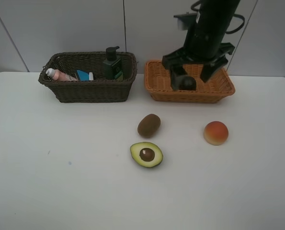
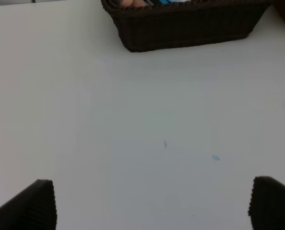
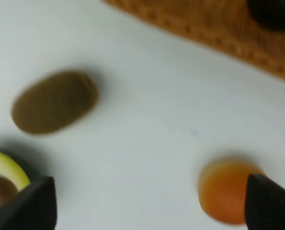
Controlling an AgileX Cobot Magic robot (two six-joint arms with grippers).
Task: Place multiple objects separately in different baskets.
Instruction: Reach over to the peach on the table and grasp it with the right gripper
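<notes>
The right end effector (image 3: 151,203) hangs released, jaws wide and empty, by the front of the orange-tan basket (image 1: 156,85), inside which the mangosteen (image 1: 188,84) lies. The left end effector (image 2: 154,208) is also spread wide and empty, over bare desk (image 1: 61,167) near the dark brown basket (image 1: 87,91), which holds the pink bottle (image 1: 59,74) and the dark pump bottle (image 1: 112,64). In front of the 2 baskets, 3 fruits lie apart on the desk: the kiwi (image 1: 149,125), the avocado half (image 1: 146,154) cut face up, and the peach (image 1: 216,132).
</notes>
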